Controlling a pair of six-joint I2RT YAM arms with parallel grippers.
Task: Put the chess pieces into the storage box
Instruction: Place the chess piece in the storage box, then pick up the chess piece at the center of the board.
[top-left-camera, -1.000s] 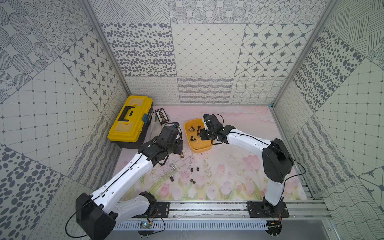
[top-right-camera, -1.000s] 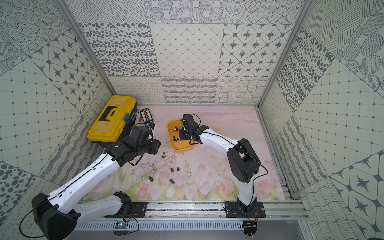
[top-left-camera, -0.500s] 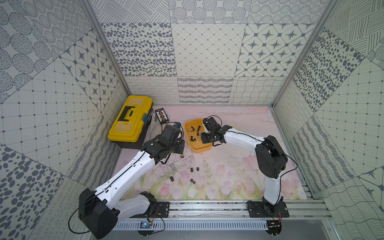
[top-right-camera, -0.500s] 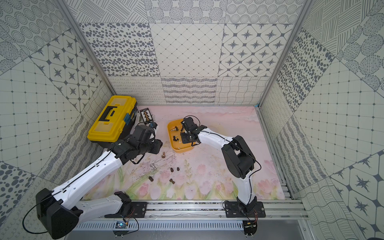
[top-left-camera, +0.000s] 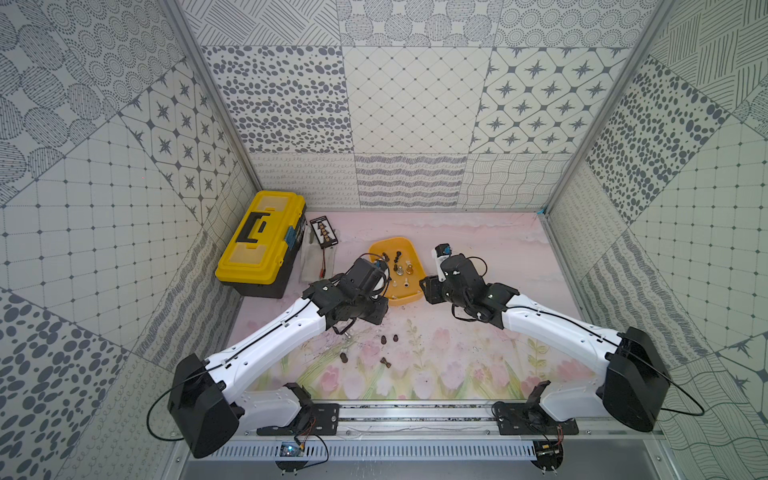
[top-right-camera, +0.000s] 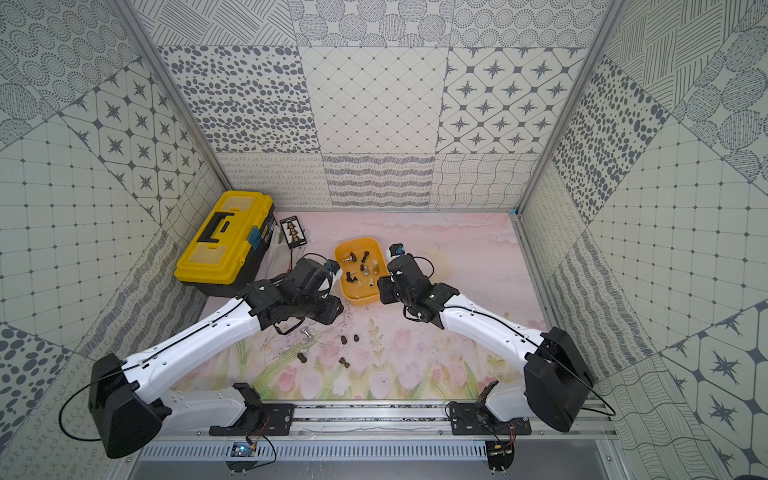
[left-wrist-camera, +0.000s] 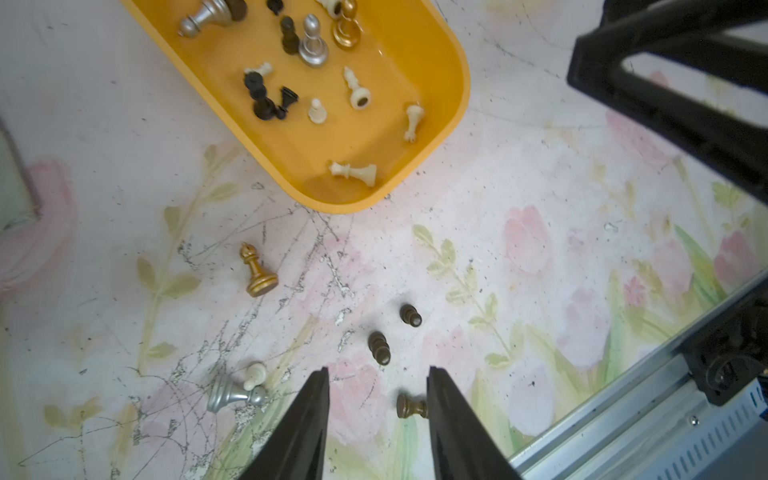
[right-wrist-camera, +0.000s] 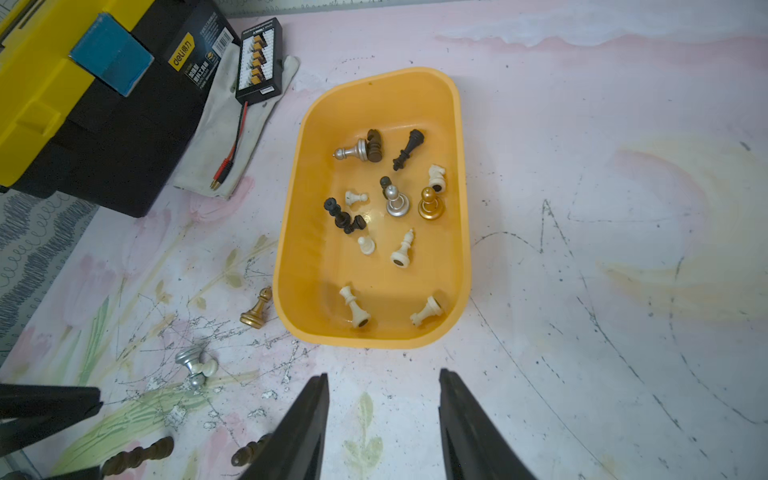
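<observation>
Left gripper (left-wrist-camera: 378, 415): jaws partly apart, gripping nothing. It hangs over the floral mat (left-wrist-camera: 540, 249) off the storage box's short near end. One dark brown piece (left-wrist-camera: 410, 406) lies between the fingers, close to one of them; whether they touch cannot be told.

Right gripper (right-wrist-camera: 382, 415): jaws apart, empty, over bare mat just off the same near end of the box.

Storage box (right-wrist-camera: 464, 249): orange-yellow tray, lidless, seen in both top views (top-left-camera: 392, 240) (top-right-camera: 357, 240) mid-mat between the two wrists.

Chess pieces, inside the box, more than a dozen:
- silver pawn (right-wrist-camera: 397, 203) and gold pawn (right-wrist-camera: 431, 204), upright, side by side;
- silver bishop (right-wrist-camera: 353, 151), lying down, touching a dark piece;
- black queen (right-wrist-camera: 409, 148), lying down;
- cream queen (right-wrist-camera: 353, 307) and cream rook (right-wrist-camera: 426, 311), lying down at the near end.

Chess pieces, outside the box:
- gold bishop (left-wrist-camera: 257, 270), lying down, just beside the long wall;
- silver piece (left-wrist-camera: 230, 395), toppled, touching a cream pawn (left-wrist-camera: 254, 375), farther from that wall;
- two more dark brown pieces (left-wrist-camera: 378, 347) (left-wrist-camera: 410, 314), off the near end.

Yellow-and-black toolbox (top-left-camera: 259, 243): well apart from the box, beyond the gold bishop's side. A black card (right-wrist-camera: 259, 62), a white cloth (right-wrist-camera: 224, 124) and a red lead (right-wrist-camera: 232, 141) lie between the two.
</observation>
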